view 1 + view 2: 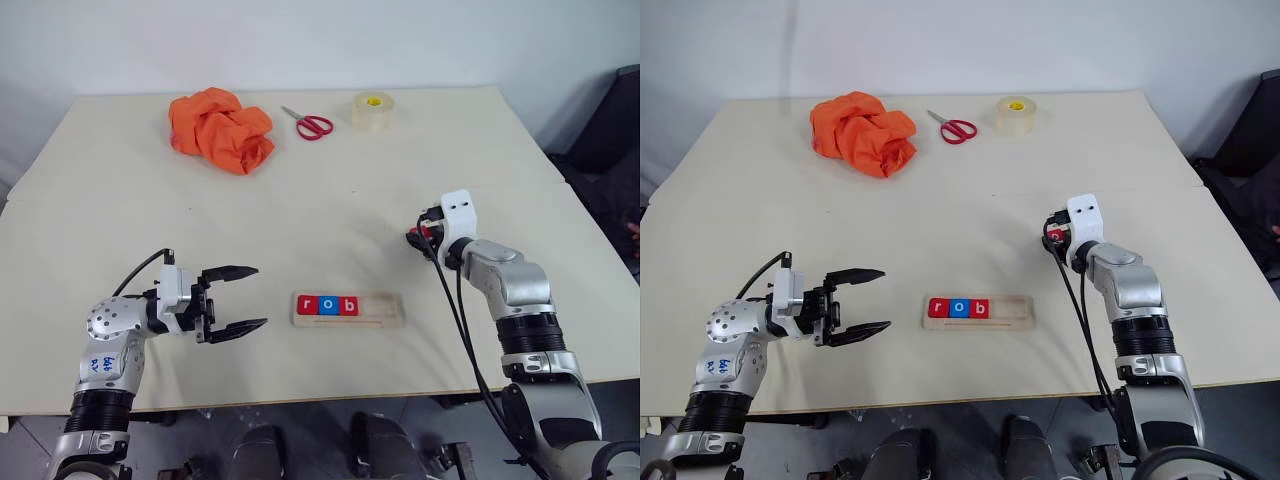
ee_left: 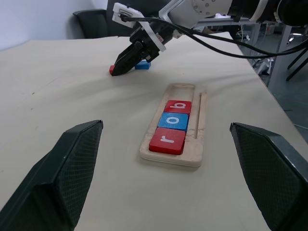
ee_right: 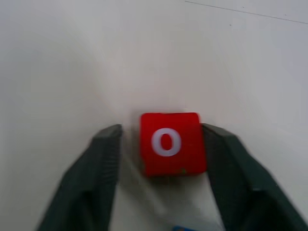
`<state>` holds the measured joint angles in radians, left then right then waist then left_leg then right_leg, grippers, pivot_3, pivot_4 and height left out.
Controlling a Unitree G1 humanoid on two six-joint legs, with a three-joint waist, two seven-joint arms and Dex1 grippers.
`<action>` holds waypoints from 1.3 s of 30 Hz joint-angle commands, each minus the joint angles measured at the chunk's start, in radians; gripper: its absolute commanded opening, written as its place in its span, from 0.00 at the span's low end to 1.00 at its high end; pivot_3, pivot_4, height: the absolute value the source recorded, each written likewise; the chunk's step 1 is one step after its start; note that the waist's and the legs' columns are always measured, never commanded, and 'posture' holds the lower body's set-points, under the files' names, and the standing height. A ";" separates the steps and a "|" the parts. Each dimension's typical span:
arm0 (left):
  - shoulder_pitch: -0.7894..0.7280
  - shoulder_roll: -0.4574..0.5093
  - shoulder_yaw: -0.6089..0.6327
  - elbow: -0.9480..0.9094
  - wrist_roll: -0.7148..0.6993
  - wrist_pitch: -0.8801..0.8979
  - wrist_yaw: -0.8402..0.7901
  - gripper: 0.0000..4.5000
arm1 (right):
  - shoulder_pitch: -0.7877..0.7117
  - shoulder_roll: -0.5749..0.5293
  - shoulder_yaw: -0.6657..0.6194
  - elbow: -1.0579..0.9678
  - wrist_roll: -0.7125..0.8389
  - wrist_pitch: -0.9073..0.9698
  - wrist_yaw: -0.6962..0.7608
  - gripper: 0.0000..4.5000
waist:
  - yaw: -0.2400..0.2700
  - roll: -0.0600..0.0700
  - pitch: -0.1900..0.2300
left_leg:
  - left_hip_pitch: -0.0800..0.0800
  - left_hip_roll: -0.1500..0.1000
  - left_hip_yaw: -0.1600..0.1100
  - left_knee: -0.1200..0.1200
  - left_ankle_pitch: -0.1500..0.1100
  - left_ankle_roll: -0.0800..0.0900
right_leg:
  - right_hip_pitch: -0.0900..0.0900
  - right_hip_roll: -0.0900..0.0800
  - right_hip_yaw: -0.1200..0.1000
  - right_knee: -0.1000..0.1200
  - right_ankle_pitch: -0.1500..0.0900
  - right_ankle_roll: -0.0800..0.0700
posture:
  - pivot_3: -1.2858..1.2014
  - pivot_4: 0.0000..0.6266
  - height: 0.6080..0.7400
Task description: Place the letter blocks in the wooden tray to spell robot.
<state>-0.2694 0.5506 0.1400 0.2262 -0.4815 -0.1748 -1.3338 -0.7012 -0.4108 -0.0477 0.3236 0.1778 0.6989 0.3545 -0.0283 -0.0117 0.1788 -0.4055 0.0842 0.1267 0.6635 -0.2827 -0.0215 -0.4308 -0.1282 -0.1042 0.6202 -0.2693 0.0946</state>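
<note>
A: Going from the left, what do you have?

B: Your left gripper [image 1: 240,297] hangs over the table [image 1: 100,230] near the front edge, its fingers spread wide and holding nothing. Just to its right lies the tray [image 1: 385,309], near the front edge in the middle. It carries r [image 2: 166,140], a blue o [image 2: 173,121] and b [image 2: 178,107], touching in a row at its left end; the two places at the right end are free.

A: And the next block?

B: The red o [image 3: 172,142] lies on the table toward the right edge, between the fingers of your right gripper [image 3: 163,139]. The right finger touches its side, the left one shows a small gap, so I would say the grip is closing, not yet firm. A blue block [image 2: 142,65], probably the t, lies just beside it.

A: How will it handle?

B: I judge it light, stiff and smooth. Take it on two opposite flat sides, low and centred, or it may turn or slip.

A: The surface and the room?

B: The table is pale, flat and matt. At the back edge are an orange cloth [image 1: 222,128], scissors [image 1: 310,124] and a tape roll [image 1: 373,111], well apart from your work. A white wall stands behind.
</note>
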 commanded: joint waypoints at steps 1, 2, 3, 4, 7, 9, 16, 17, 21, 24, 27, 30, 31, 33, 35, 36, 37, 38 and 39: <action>-0.009 0.003 0.005 0.000 -0.010 -0.012 -0.008 1.00 | -0.001 -0.001 -0.031 -0.027 -0.009 -0.004 -0.033 0.32 | 0.000 0.000 0.000 | 0.000 0.000 0.000 0.000 0.000 0.000 | 0.000 0.000 0.000 0.000 0.000 0.000 | 0.52 0.24 1.00; -0.010 0.003 0.005 0.000 -0.010 -0.012 -0.009 1.00 | -0.002 0.001 -0.041 -0.049 -0.002 -0.001 -0.041 0.32 | 0.000 0.000 0.000 | 0.000 0.000 0.000 0.000 0.000 0.000 | 0.000 0.000 0.000 0.000 0.000 0.000 | 0.52 0.24 1.00; -0.010 0.002 0.004 0.001 -0.011 -0.013 -0.010 1.00 | -0.003 0.002 -0.047 -0.064 0.002 0.001 -0.046 0.32 | -0.001 0.000 0.000 | 0.000 0.000 0.000 0.000 0.000 0.000 | 0.000 0.000 0.000 0.000 0.000 0.000 | 0.52 0.24 1.00; -0.011 0.002 0.004 0.003 -0.011 -0.014 -0.011 1.00 | -0.003 0.004 -0.058 -0.085 0.010 0.015 -0.057 0.32 | -0.001 0.000 0.000 | 0.000 0.000 0.000 0.000 0.000 0.000 | -0.001 0.000 0.000 0.000 0.000 0.000 | 0.52 0.24 1.00; -0.015 0.006 0.000 0.010 -0.015 -0.013 -0.032 1.00 | 0.057 0.003 -0.103 -0.310 0.048 0.128 -0.091 0.32 | 0.000 0.000 0.000 | -0.001 0.000 0.000 -0.001 0.000 0.000 | -0.001 0.000 0.000 0.001 0.000 0.000 | 0.52 0.24 1.00; -0.021 0.011 0.001 0.020 -0.018 -0.012 -0.049 1.00 | 0.114 0.011 -0.124 -0.470 0.073 0.212 -0.107 0.32 | 0.001 0.000 0.000 | -0.001 0.000 0.000 -0.002 0.000 0.000 | -0.002 0.000 0.000 0.001 0.000 0.000 | 0.52 0.24 1.00; -0.054 0.029 0.005 0.075 -0.019 -0.012 -0.117 1.00 | 0.369 0.094 -0.199 -0.979 0.154 0.541 -0.190 0.32 | 0.001 0.000 0.000 | -0.001 0.000 0.000 -0.002 -0.001 0.000 | -0.001 0.000 0.000 -0.002 0.000 0.000 | 0.52 0.24 1.00; -0.061 0.029 0.005 0.083 -0.017 -0.012 -0.123 1.00 | 0.401 0.108 -0.208 -1.022 0.155 0.582 -0.205 0.32 | 0.001 0.000 0.000 | -0.002 0.000 0.000 -0.002 -0.001 0.000 | -0.001 0.000 0.000 -0.004 0.000 0.000 | 0.52 0.24 1.00; -0.084 0.024 0.001 0.107 -0.012 -0.016 -0.137 1.00 | 0.483 0.164 -0.221 -1.118 0.156 0.675 -0.236 0.32 | 0.000 0.000 0.000 | -0.001 0.000 -0.001 -0.002 -0.001 0.000 | -0.001 0.000 0.000 -0.003 0.000 -0.001 | 0.52 0.24 1.00; -0.098 0.018 -0.003 0.115 -0.007 -0.015 -0.139 1.00 | 0.507 0.190 -0.222 -1.123 0.138 0.689 -0.258 0.32 | -0.001 0.000 0.000 | -0.001 0.000 -0.002 -0.002 -0.001 0.000 | -0.001 0.001 -0.001 -0.003 -0.001 -0.001 | 0.52 0.24 1.00; -0.104 0.017 -0.005 0.118 -0.005 -0.016 -0.139 1.00 | 0.518 0.209 -0.220 -1.120 0.136 0.695 -0.264 0.32 | -0.001 0.000 0.000 | -0.001 0.000 -0.002 -0.002 -0.001 0.000 | -0.001 0.001 -0.001 -0.003 -0.001 -0.001 | 0.52 0.24 1.00; -0.106 0.018 -0.005 0.118 -0.006 -0.015 -0.140 1.00 | 0.524 0.218 -0.211 -1.127 0.144 0.692 -0.257 0.49 | 0.000 0.000 0.000 | -0.001 0.000 -0.002 -0.002 -0.001 0.000 | -0.001 0.001 -0.001 -0.003 -0.001 -0.002 | 0.52 0.24 1.00; -0.106 0.019 -0.004 0.116 -0.007 -0.014 -0.141 1.00 | 0.526 0.219 -0.208 -1.130 0.145 0.688 -0.255 0.55 | 0.000 0.000 0.000 | -0.001 0.000 -0.002 -0.002 -0.001 0.000 | -0.001 0.001 -0.001 -0.003 -0.001 -0.002 | 0.52 0.24 1.00; -0.103 0.020 -0.003 0.114 -0.008 -0.013 -0.141 1.00 | 0.524 0.214 -0.207 -1.135 0.146 0.682 -0.251 0.71 | 0.000 0.000 0.000 | -0.001 0.000 -0.002 -0.002 -0.001 0.000 | -0.001 0.001 -0.001 -0.003 -0.001 -0.002 | 0.52 0.24 1.00; -0.101 0.020 -0.003 0.112 -0.008 -0.012 -0.139 1.00 | 0.518 0.195 -0.212 -1.137 0.150 0.677 -0.238 0.86 | 0.000 0.000 0.000 | -0.001 0.000 -0.002 -0.002 -0.001 0.000 | -0.001 0.001 -0.001 -0.003 -0.001 -0.002 | 0.52 0.24 1.00; -0.100 0.020 -0.003 0.111 -0.008 -0.011 -0.138 1.00 | 0.515 0.175 -0.212 -1.138 0.154 0.669 -0.223 0.93 | 0.000 0.000 0.000 | -0.001 0.000 -0.002 -0.002 -0.001 0.000 | -0.001 0.001 -0.001 -0.003 -0.001 -0.002 | 0.52 0.24 1.00; -0.100 0.019 -0.003 0.110 -0.008 -0.010 -0.138 1.00 | 0.514 0.148 -0.207 -1.138 0.157 0.661 -0.206 0.99 | 0.000 0.000 0.000 | -0.001 0.000 -0.002 -0.003 -0.001 0.000 | -0.001 0.001 -0.001 -0.003 -0.001 -0.002 | 0.52 0.24 1.00; -0.101 0.018 -0.003 0.110 -0.009 -0.010 -0.137 1.00 | 0.513 0.109 -0.198 -1.138 0.165 0.653 -0.178 0.99 | 0.000 0.000 0.000 | -0.001 0.000 -0.002 -0.002 -0.001 0.000 | -0.001 0.001 -0.001 -0.003 -0.001 -0.002 | 0.52 0.24 1.00; -0.101 0.016 -0.004 0.110 -0.008 -0.010 -0.136 1.00 | 0.513 0.055 -0.183 -1.137 0.180 0.642 -0.136 0.99 | 0.000 0.000 0.000 | -0.001 0.000 -0.002 -0.003 -0.001 0.000 | -0.001 0.001 -0.001 -0.003 -0.001 -0.002 | 0.52 0.24 1.00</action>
<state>-0.3636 0.5658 0.1349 0.3561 -0.4809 -0.1823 -1.4692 -0.1795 -0.3016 -0.2397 -0.7688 0.3352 1.3729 0.1627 -0.0286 -0.0116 0.1789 -0.4067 0.0841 0.1245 0.6609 -0.2838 -0.0212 -0.4316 -0.1278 -0.1049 0.6168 -0.2703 0.0931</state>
